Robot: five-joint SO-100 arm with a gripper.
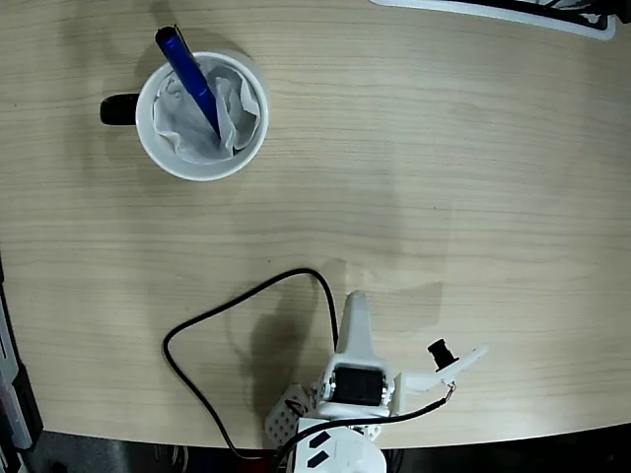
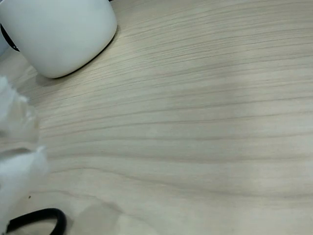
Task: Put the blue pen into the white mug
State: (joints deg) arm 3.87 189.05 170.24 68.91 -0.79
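Seen from above in the fixed view, the white mug (image 1: 201,116) stands at the table's upper left, its black handle (image 1: 118,108) pointing left and crumpled white tissue inside. The blue pen (image 1: 189,77) stands slanted in the mug, lower end buried in the tissue, upper end leaning over the far rim. My gripper (image 1: 355,304) is folded back near the bottom edge, far from the mug, its white jaws together in one point and holding nothing. In the wrist view the mug's outer wall (image 2: 58,34) fills the top left, and a blurred white finger (image 2: 17,147) shows at the left edge.
A black cable (image 1: 212,325) loops over the table left of the arm base (image 1: 345,434) and shows as the cable (image 2: 41,218) in the wrist view. A white-edged object (image 1: 513,12) lies along the top right edge. Light wood table (image 1: 444,177) spans the space between.
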